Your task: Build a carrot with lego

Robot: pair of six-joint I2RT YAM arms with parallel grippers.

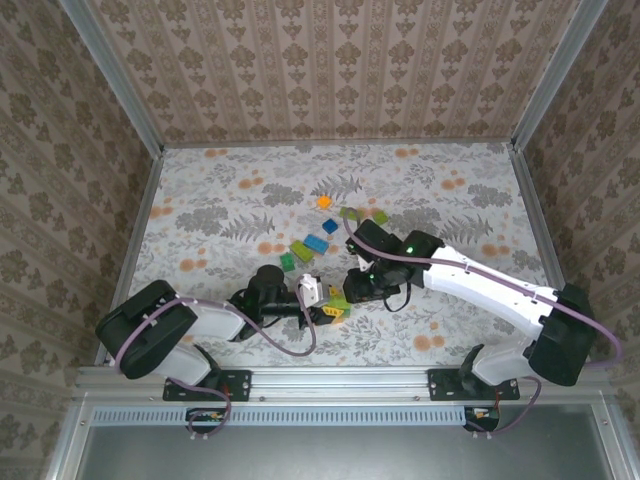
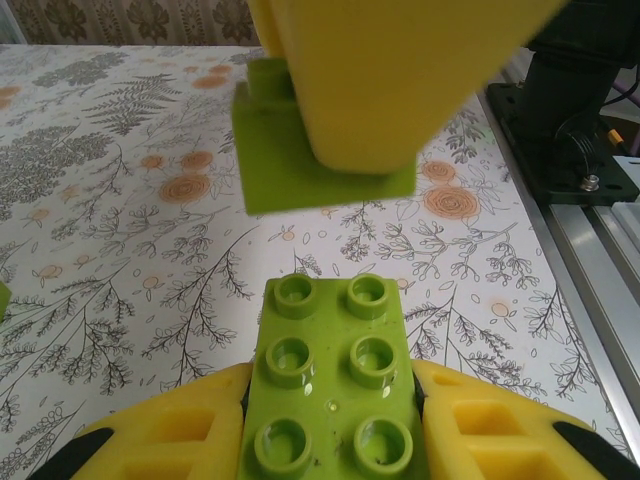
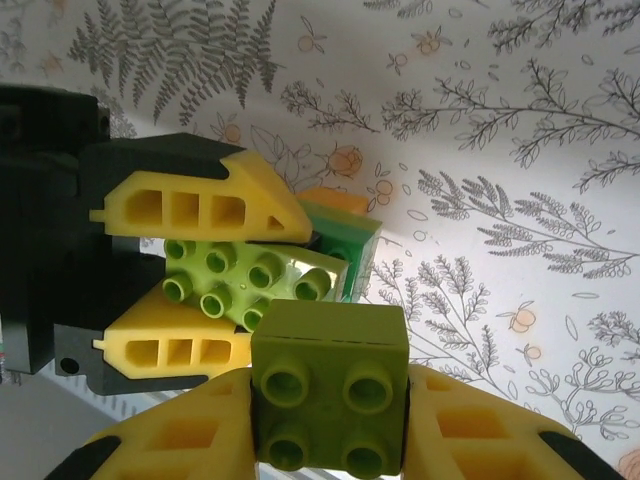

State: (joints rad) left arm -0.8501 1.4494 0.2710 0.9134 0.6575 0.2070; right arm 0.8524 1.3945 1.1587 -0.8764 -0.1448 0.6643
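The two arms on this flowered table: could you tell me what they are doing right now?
The left gripper is shut on a long lime brick, with a darker green piece and an orange piece just behind it. The right gripper holds a square lime brick right next to it, not yet joined. Spare bricks lie on the table.

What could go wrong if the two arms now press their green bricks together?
The square green brick in the right jaws sits askew to the studs of the long lime brick in the left jaws, so pressing may seat it crooked. The push could also slide the lime brick out of its side grip.
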